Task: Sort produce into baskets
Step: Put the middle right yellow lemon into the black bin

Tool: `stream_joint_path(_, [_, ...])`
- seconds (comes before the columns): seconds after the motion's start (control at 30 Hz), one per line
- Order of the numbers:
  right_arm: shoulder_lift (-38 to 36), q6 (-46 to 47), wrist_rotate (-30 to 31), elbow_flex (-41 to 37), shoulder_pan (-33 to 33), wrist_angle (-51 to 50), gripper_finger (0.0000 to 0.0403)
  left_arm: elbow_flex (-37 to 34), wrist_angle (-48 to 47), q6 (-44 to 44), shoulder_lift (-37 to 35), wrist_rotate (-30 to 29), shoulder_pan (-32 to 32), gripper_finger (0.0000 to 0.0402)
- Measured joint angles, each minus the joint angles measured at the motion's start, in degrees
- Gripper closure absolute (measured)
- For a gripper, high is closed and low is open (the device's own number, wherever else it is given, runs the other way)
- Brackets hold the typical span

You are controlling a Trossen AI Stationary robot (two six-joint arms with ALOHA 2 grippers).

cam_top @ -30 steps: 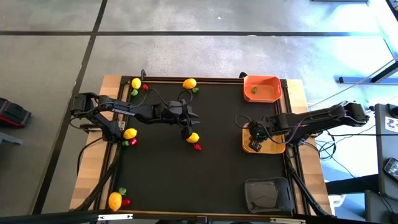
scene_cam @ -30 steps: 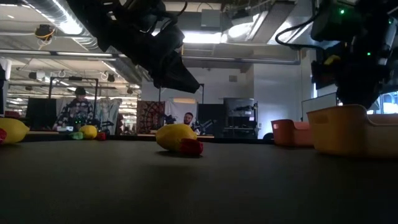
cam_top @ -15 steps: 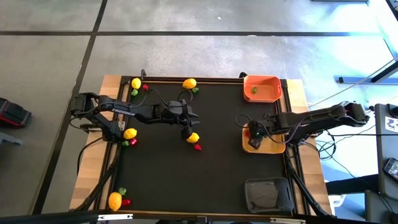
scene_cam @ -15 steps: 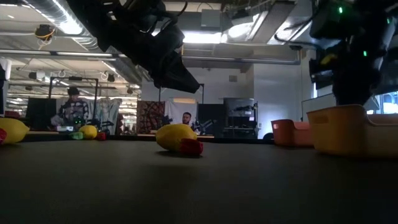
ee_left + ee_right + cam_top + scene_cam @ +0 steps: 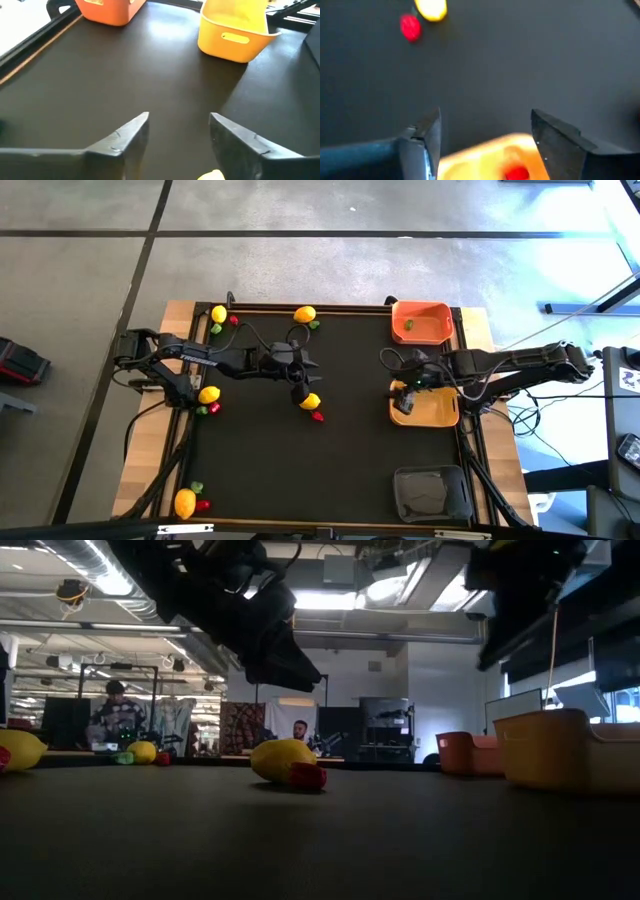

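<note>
Raised now, right hand gapes over yellow basket edge

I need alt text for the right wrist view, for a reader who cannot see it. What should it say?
The right tool, fingers open and empty, hangs over the far edge of the yellow basket, where a red piece lies inside. Farther off on the black mat lie a yellow lemon and another red piece.

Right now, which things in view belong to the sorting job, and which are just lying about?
Job:
- lemons, e.g. middle one
- red piece beside it
- orange basket
- yellow basket
- dark basket
- left gripper, jaws open
- right gripper, jaws open

Lying about:
- red-black box on floor
- cables
</note>
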Motion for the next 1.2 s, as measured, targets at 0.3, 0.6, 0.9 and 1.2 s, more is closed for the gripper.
stream_joint_path(0.3, [5.5, -4.4, -0.4, -1.9, 0.0, 10.0, 0.0098, 0.0, -9.2, 1.2, 0.0, 8.6, -2.7, 0.0144])
stream_joint_path(0.6, [11.5, -6.2, 0.5, -1.9, 0.0, 11.3, 0.0091, 0.0, -13.3, 6.7, 0.9, 3.7, -5.1, 0.0144])
stream_joint_path(0.9, [14.1, -8.1, 0.5, -1.9, 0.0, 14.6, 0.0091, 0.0, -12.4, 7.1, 8.4, 3.6, -5.1, 0.0143])
stream_joint_path(1.2, [14.1, -11.0, 0.6, -1.9, 0.0, 19.7, 0.0091, 0.0, -6.3, 8.7, 12.0, 4.3, -5.1, 0.0182])
